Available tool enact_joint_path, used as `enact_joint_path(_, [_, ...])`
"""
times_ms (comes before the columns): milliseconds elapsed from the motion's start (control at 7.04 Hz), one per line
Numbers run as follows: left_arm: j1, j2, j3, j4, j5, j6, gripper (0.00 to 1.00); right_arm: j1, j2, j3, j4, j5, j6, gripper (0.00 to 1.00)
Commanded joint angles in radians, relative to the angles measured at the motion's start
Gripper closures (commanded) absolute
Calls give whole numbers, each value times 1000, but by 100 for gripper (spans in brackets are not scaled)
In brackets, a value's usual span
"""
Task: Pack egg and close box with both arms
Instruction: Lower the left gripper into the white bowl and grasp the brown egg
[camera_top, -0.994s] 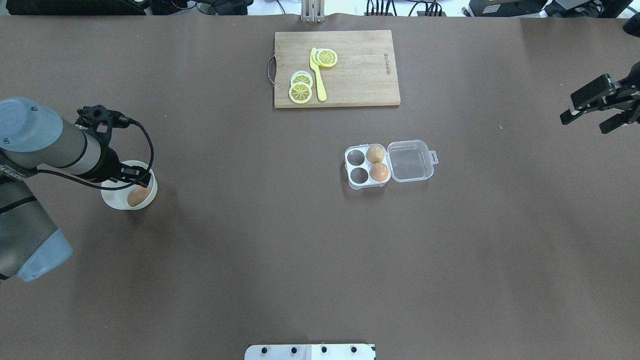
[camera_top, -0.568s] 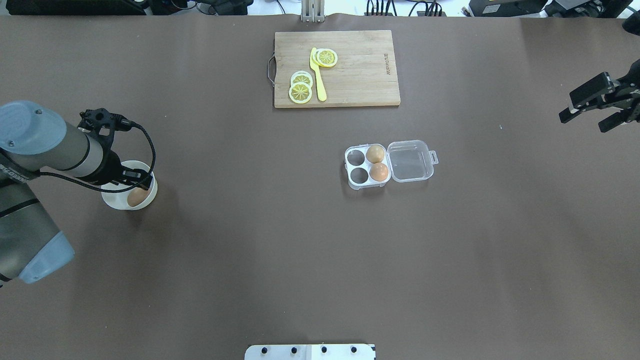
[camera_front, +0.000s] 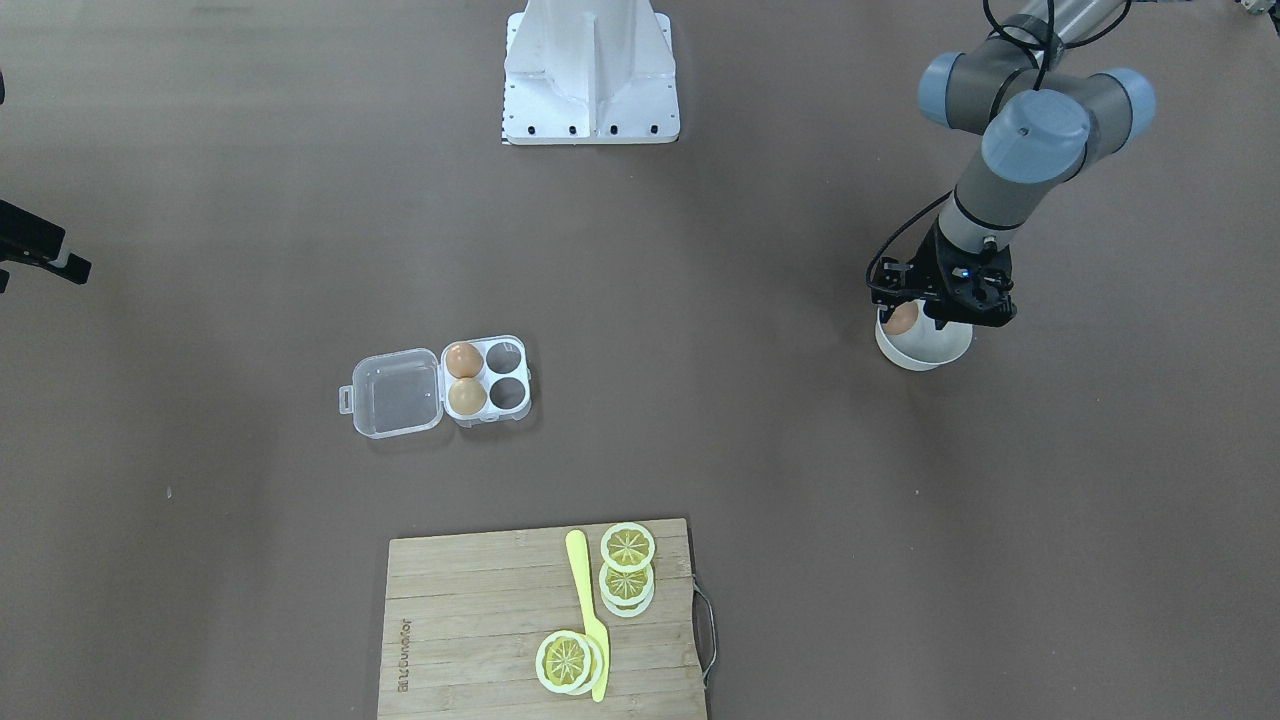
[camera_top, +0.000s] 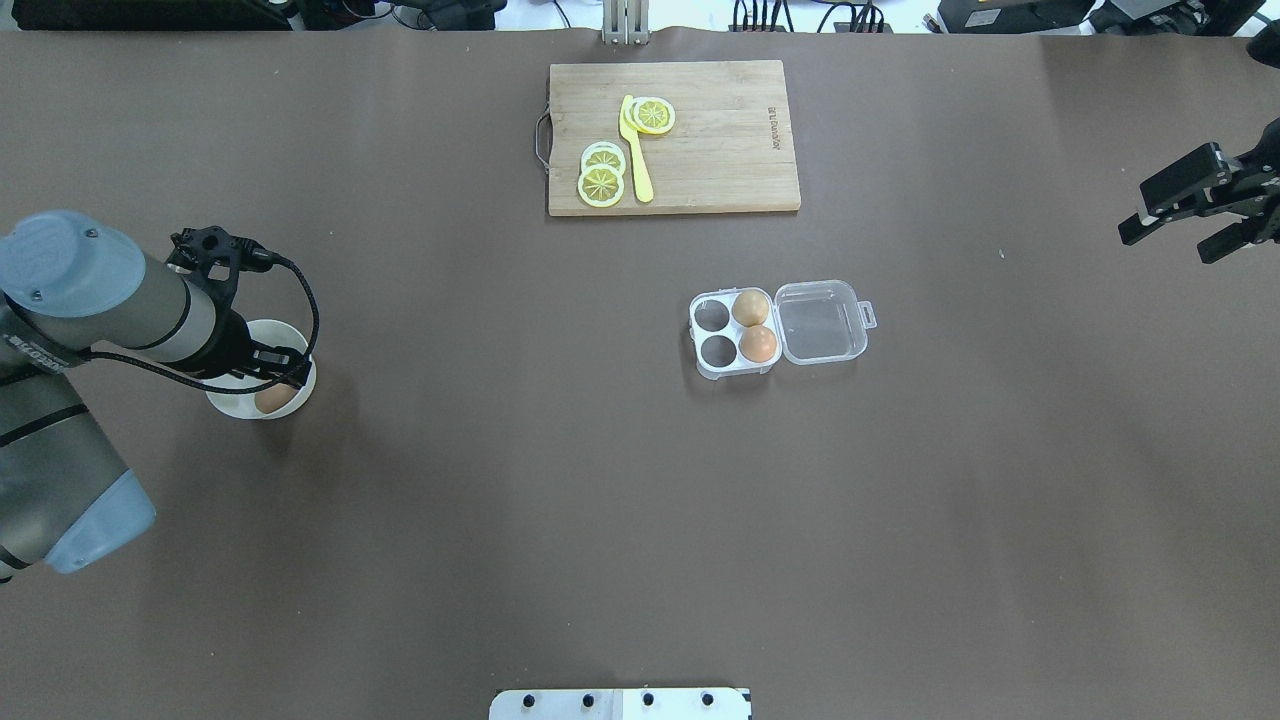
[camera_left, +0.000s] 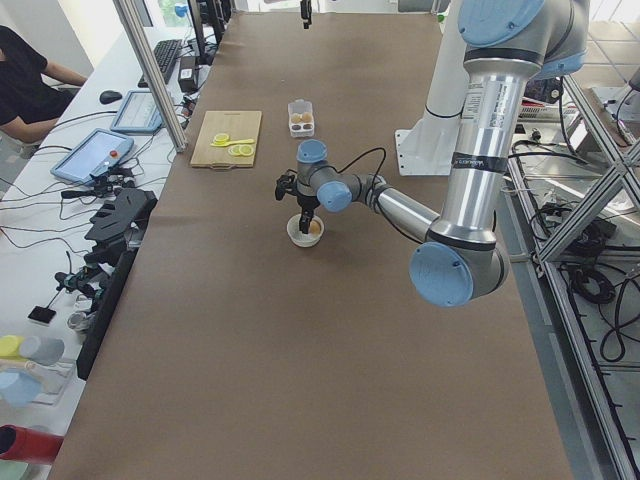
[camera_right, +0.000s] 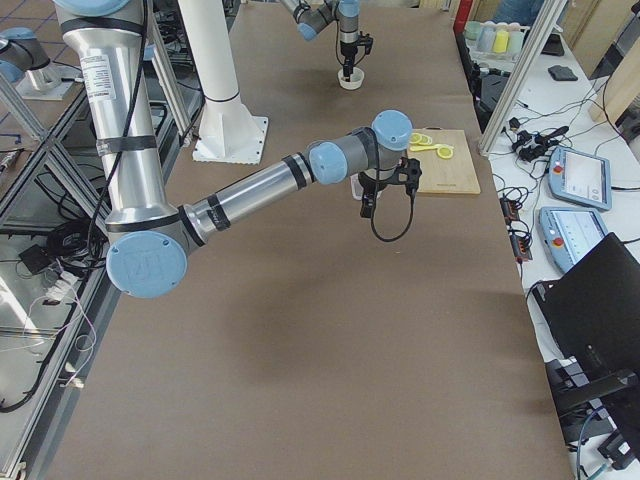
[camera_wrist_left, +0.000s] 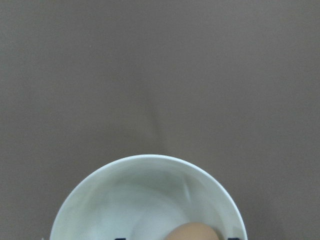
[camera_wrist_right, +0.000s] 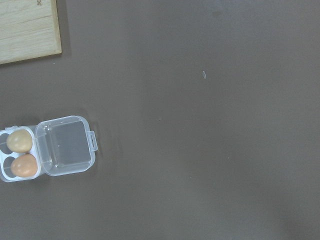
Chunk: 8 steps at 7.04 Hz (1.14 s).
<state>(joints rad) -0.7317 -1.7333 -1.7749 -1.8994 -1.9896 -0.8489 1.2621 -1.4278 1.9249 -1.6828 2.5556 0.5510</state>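
L gripper (camera_top: 282, 372) is hovering open in bowl (camera_wrist_left: 140, 200), jaws flanking egg (camera_wrist_left: 192, 231) w/o gripping; R gripper (camera_top: 1166, 247) is hanging open, empty.

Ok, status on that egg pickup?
Left tool open, down in white bowl, straddling egg. Right tool open, parked aside. Box lid open, two cells free. Nothing between bowl and box.

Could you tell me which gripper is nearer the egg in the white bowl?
Left. The left gripper is down in the bowl, straddling the egg; the right gripper hangs far across the table.
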Motion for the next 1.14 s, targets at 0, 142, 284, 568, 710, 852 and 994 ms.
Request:
enact_joint_path(0, [3,0,8,0,0,1,26,-1,1,11,0,0,9,0])
enact_joint_path(142, [3,0,20,-1,0,1,26,-1,1,19,0,0,24,0])
enact_joint_path(284, [3,-2,28,-1,0,1,26,-1,1,25,0,2,32,0])
enact_joint_path(568, [6,-3,28,-1,-2,1,26,-1,1,26,0,2,33,0])
enact_joint_path(710, [6,-3,26,-1,-3,-1,26,-1,3,26,0,2,35,0])
enact_joint_path(852, [8,-3,25,-3,-12,-4,25,-1,3,25,0,2,35,0])
enact_joint_path(994, [8,-2,25,-3,-15,-10,25,-4,9,23,-2,2,35,0])
